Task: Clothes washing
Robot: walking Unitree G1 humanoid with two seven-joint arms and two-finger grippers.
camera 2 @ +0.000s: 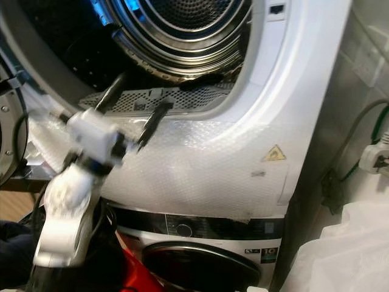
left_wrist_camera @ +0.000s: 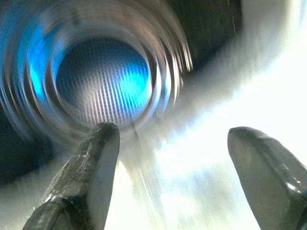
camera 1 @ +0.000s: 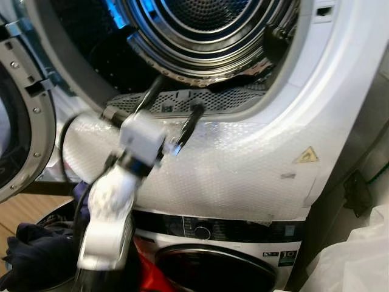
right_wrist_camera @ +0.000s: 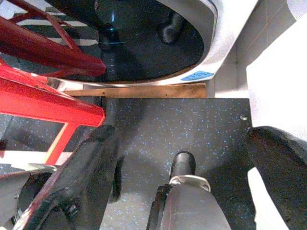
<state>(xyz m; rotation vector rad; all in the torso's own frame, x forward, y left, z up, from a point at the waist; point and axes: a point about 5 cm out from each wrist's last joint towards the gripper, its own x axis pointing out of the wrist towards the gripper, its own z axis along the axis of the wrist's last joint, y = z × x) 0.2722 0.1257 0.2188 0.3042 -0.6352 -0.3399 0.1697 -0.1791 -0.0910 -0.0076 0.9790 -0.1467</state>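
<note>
Left gripper (camera 1: 174, 115) raised at the mouth of the upper drum (camera 1: 206, 30), fingers spread and empty.

The drum, lit blue inside, sits above a lower machine (camera 1: 213, 258) with a dark round door. The left gripper's fingers (left_wrist_camera: 93, 165) point into the drum, just over its perforated lower lip (camera 1: 182, 100); the view is blurred. Dark clothes (camera 1: 33, 252) lie in a heap below and left of the drum. The right gripper (right_wrist_camera: 180, 158) hangs low beside the lower machine, over speckled floor (right_wrist_camera: 182, 124), its fingers wide apart and holding nothing, near a red frame (right_wrist_camera: 43, 96).
</note>
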